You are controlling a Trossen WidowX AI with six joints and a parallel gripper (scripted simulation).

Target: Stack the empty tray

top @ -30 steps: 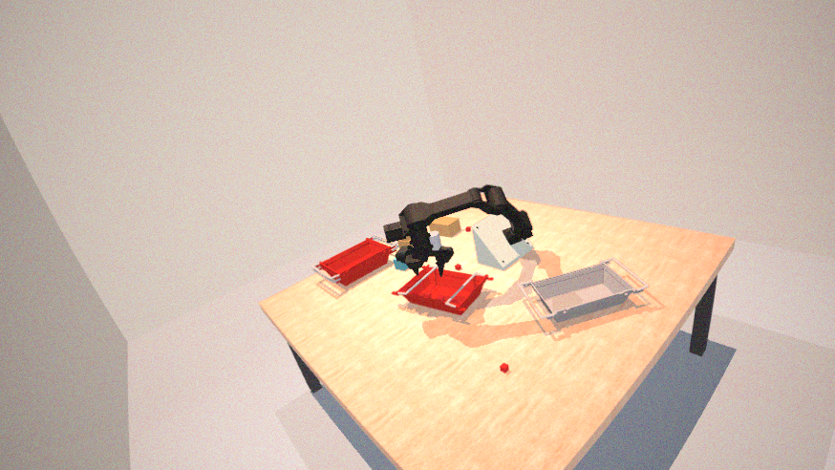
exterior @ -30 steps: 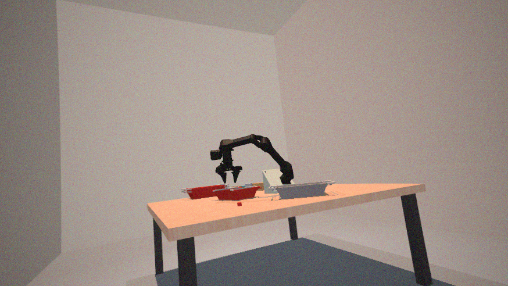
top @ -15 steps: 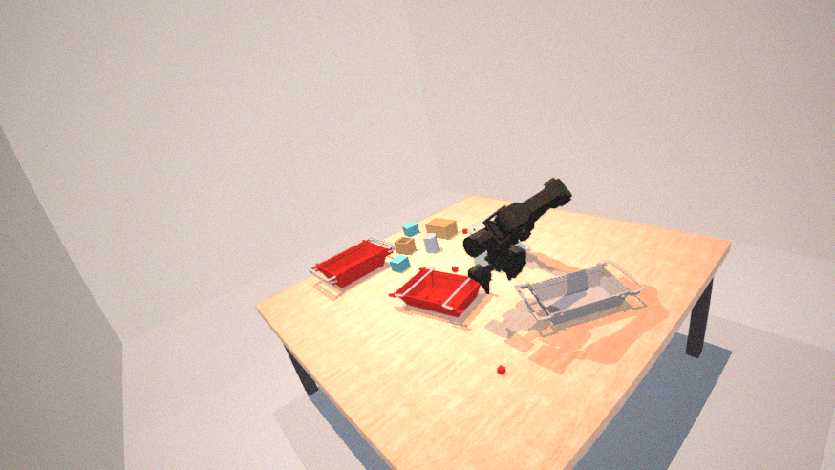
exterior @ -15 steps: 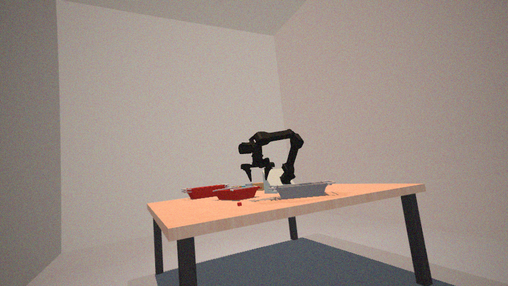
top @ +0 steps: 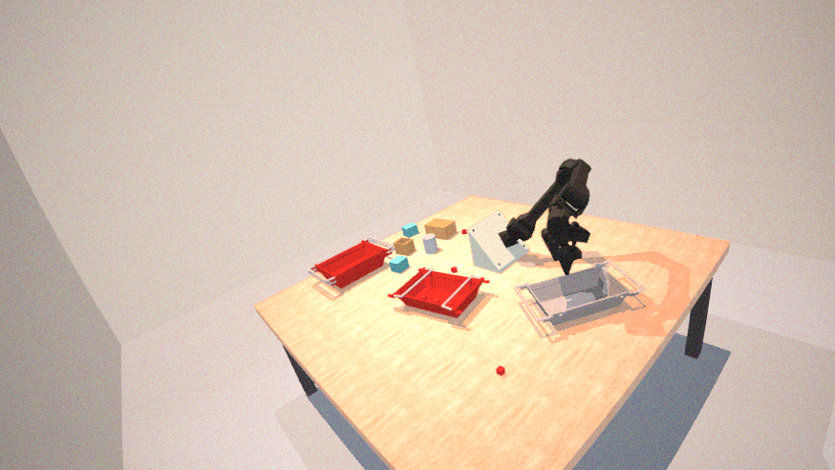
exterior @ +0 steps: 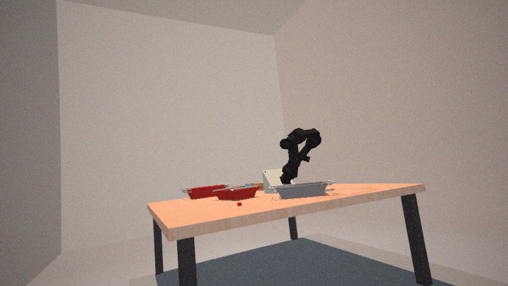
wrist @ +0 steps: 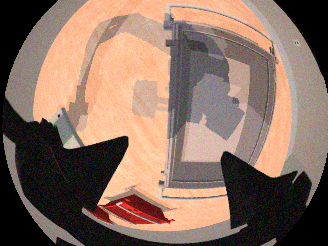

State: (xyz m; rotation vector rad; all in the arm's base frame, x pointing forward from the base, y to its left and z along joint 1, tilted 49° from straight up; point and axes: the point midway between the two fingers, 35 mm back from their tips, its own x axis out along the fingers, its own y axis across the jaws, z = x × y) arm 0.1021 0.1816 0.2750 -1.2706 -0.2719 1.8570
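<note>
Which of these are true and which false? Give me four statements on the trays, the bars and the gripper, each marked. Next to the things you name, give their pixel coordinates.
1. The gripper (top: pixel 567 269) (wrist: pixel 176 150) is open with nothing between its fingers. True.
2. The grey tray (top: pixel 589 308) (exterior: pixel 303 190) (wrist: pixel 200 183) rests on the two bars of the middle red tray (top: pixel 435 304) (exterior: pixel 236 194). False: it stands on the table (top: pixel 409 373) (exterior: pixel 369 193).
3. Both bars (top: pixel 416 282) (top: pixel 464 291) of the middle red tray lie across its top. True.
4. The white wedge-shaped block (top: pixel 490 247) (exterior: pixel 271 181) stands inside the grey tray. False: it stands on the table, outside every tray.
</note>
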